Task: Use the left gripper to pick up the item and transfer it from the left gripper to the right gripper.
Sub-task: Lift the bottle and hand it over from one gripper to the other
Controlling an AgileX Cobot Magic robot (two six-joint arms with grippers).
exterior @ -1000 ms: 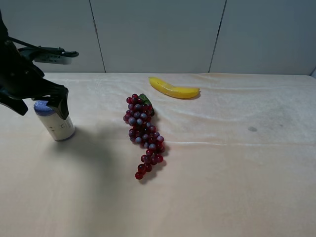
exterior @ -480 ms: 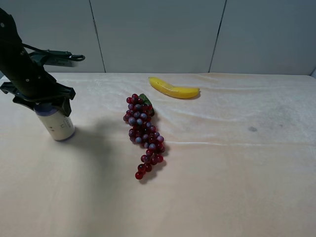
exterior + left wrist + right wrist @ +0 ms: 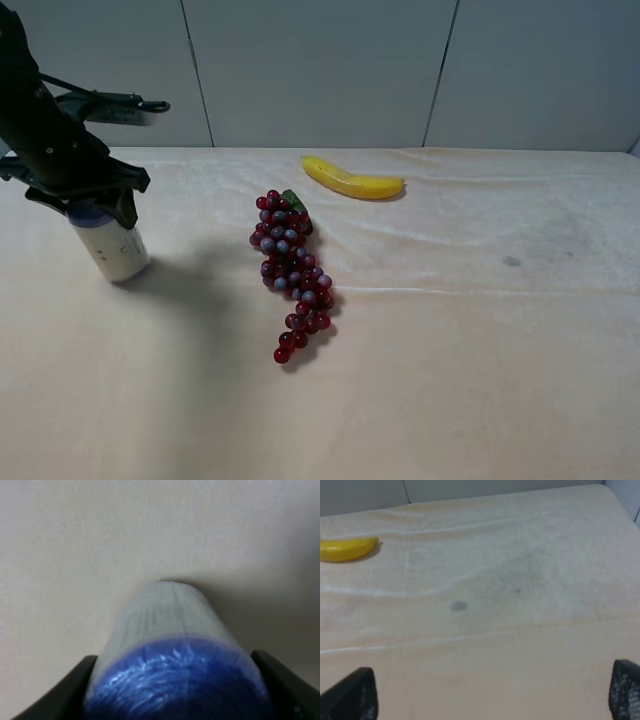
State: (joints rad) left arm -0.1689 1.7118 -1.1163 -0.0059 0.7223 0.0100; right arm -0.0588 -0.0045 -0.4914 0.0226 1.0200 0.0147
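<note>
Left hand (image 3: 85,203) clamped on upper end of can (image 3: 118,250); fingers (image 3: 75,692) press both sides of blue top. Can stands slightly tilted on bench (image 3: 480,380), at far left. Grape bunch (image 3: 290,270) lies mid-bench, well apart from can; banana (image 3: 352,180) lies beyond grapes, near back wall. Right hand (image 3: 487,695) spread wide over bench's right part.

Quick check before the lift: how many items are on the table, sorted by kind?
can: 1
grape bunch: 1
banana: 1
Total: 3
</note>
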